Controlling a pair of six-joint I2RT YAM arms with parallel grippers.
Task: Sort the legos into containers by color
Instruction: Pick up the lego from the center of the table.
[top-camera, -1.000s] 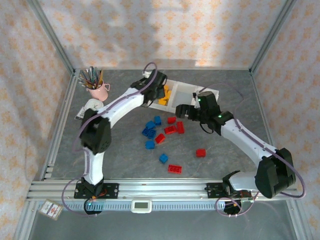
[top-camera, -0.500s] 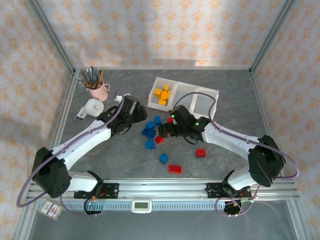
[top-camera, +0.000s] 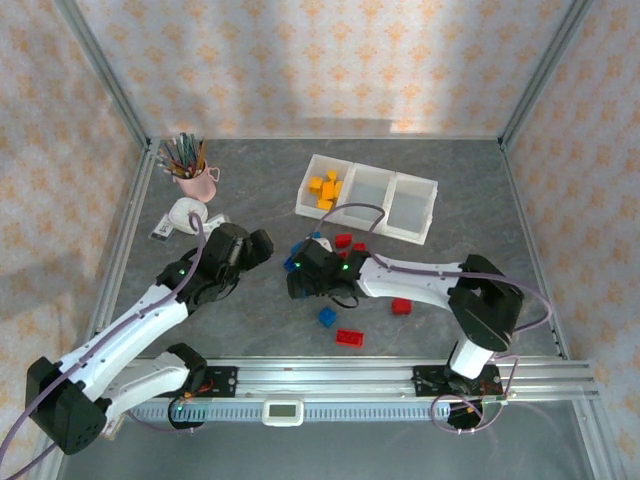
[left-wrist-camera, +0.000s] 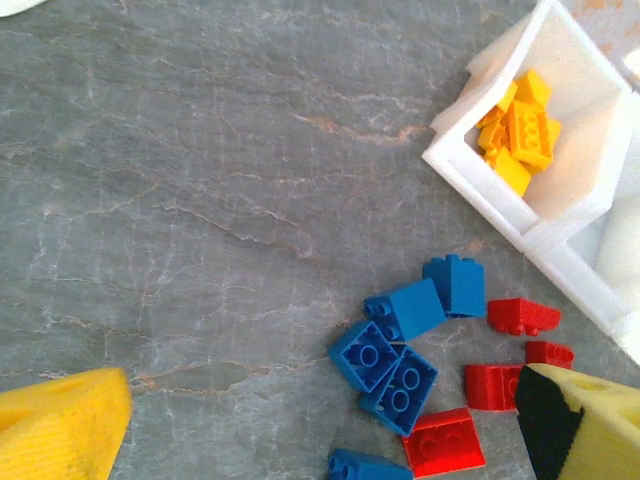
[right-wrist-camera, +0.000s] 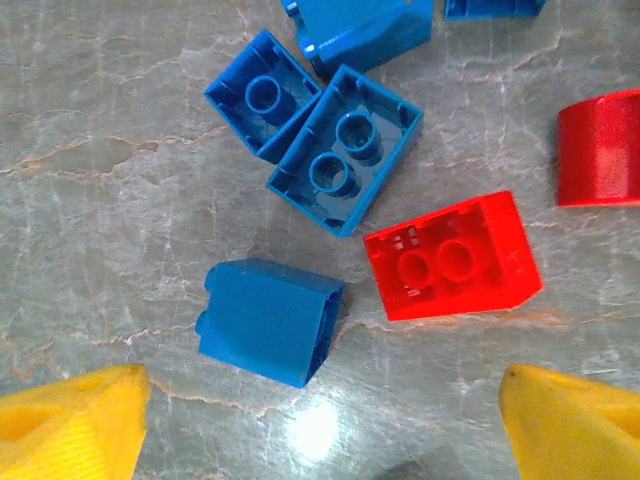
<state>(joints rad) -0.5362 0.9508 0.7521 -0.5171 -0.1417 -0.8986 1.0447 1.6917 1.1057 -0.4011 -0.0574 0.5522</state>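
Left wrist view: left gripper (left-wrist-camera: 320, 428) shows just two yellow pad tips (left-wrist-camera: 62, 420), the rest cropped at the btm corners. The R-hand tip covers part of two red legos (left-wrist-camera: 495, 385). A blue lego (left-wrist-camera: 365, 467) is sliced by the btm edge. White tray (left-wrist-camera: 475, 190) runs off the R edge. A white scrap (left-wrist-camera: 18, 4) top-left can't be identified.

Right wrist view: right gripper (right-wrist-camera: 320, 420) likewise cropped to yellow tips at the btm corners. Two blue legos (right-wrist-camera: 365, 25) cut by the top edge, a red lego (right-wrist-camera: 600, 150) by the R edge.

Top view: right gripper hides part of the blue cluster (top-camera: 296, 262). The white item (top-camera: 185, 212) beside the pencil cup is too small to tell.
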